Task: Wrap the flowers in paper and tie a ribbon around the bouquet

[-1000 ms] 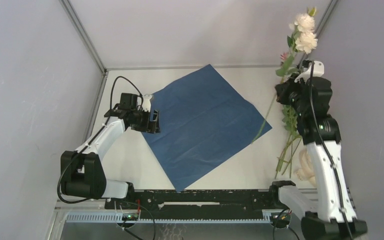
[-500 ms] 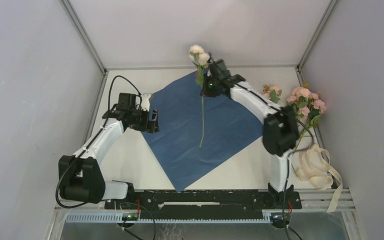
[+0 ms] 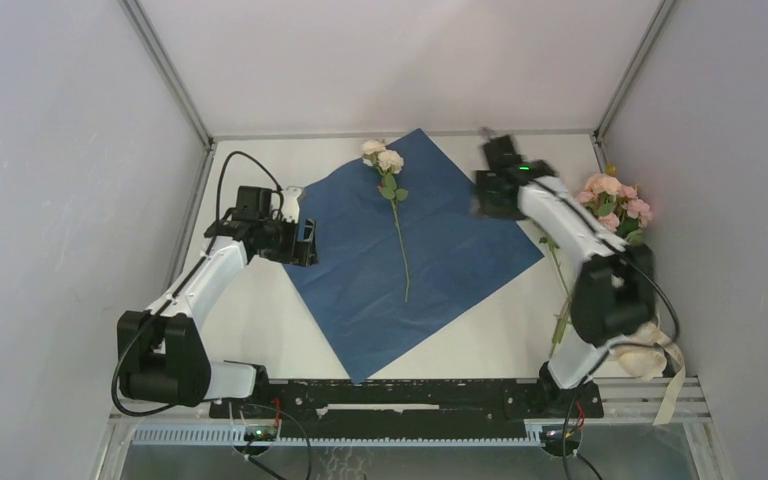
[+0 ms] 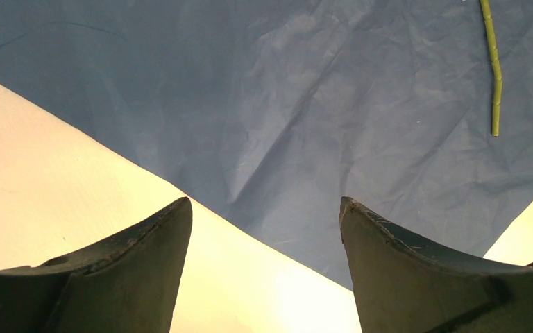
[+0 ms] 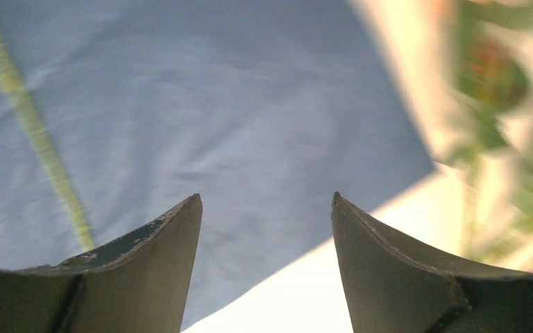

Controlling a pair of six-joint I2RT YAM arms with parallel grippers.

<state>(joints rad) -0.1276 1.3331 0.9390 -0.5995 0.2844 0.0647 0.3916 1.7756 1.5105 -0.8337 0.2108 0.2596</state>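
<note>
The paper (image 3: pixel 430 250) lies flat on the table, dark navy face up, turned like a diamond. One cream flower (image 3: pixel 384 157) lies on it, blooms at the far corner, stem (image 3: pixel 401 250) running toward me. My right gripper (image 3: pixel 482 200) hovers open and empty over the paper's right edge (image 5: pixel 361 201), to the right of that stem (image 5: pixel 35 132). My left gripper (image 3: pixel 310 243) stands open at the paper's left edge (image 4: pixel 250 208), holding nothing; the stem's end (image 4: pixel 493 83) shows beyond it. More flowers (image 3: pixel 615 205), pink ones, lie at the right wall. The ribbon (image 3: pixel 650 350) is heaped at the near right.
A loose green stem (image 3: pixel 560 290) stretches along the table between the paper and the right arm's base. Walls close in the table on the left, the far side and the right. Bare white table (image 4: pixel 55 159) shows left of the paper.
My right arm swung the cream flower from the right wall over the paper, opened and let it go; it now lies on the paper. The gripper has drawn off right. Left arm unmoved.
</note>
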